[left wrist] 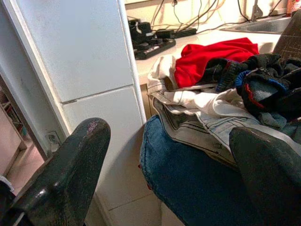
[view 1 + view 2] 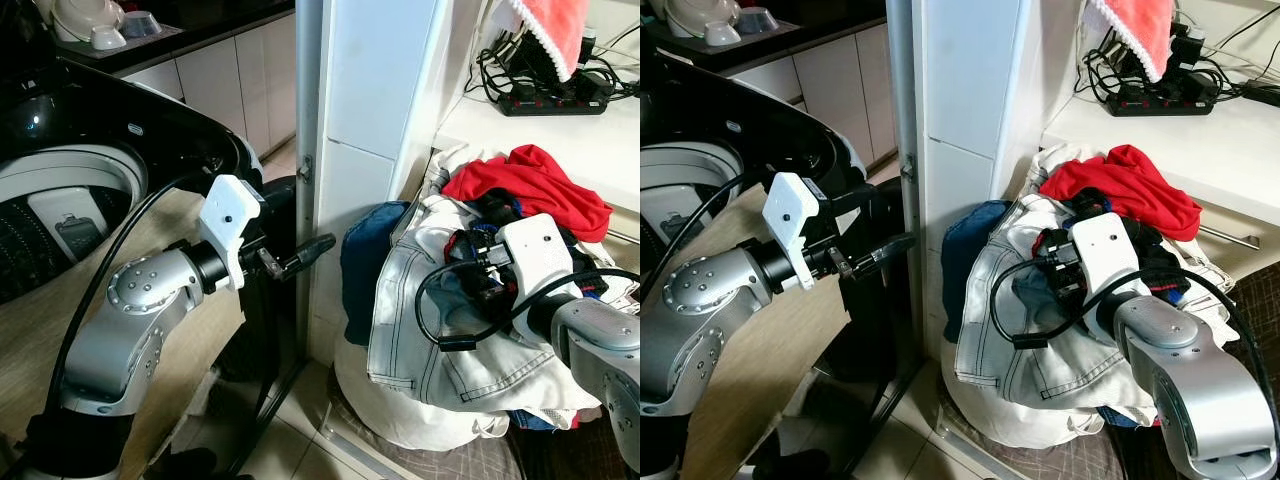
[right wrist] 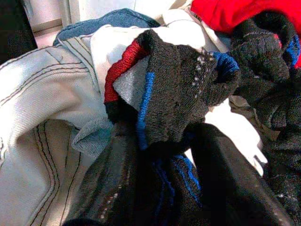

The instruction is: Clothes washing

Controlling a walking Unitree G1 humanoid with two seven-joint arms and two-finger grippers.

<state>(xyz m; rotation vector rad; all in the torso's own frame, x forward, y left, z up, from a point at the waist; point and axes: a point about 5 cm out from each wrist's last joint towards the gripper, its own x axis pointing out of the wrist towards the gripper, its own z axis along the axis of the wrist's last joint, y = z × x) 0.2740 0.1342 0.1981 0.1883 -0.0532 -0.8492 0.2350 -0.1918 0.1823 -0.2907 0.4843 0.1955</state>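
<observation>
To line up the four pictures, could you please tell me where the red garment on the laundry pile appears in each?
Left eye view: red garment tops the pile, upper right.
Right eye view: upper right of centre.
Left wrist view: upper centre-right.
Right wrist view: top right corner.
Shared landmark: the pale jeans below it.

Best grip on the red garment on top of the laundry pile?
Take the red garment at its raised crumpled ridge, coming from above. It sits bunched on top of the pile, so only that fold stands clear of the dark knit and pale denim beside it.
</observation>
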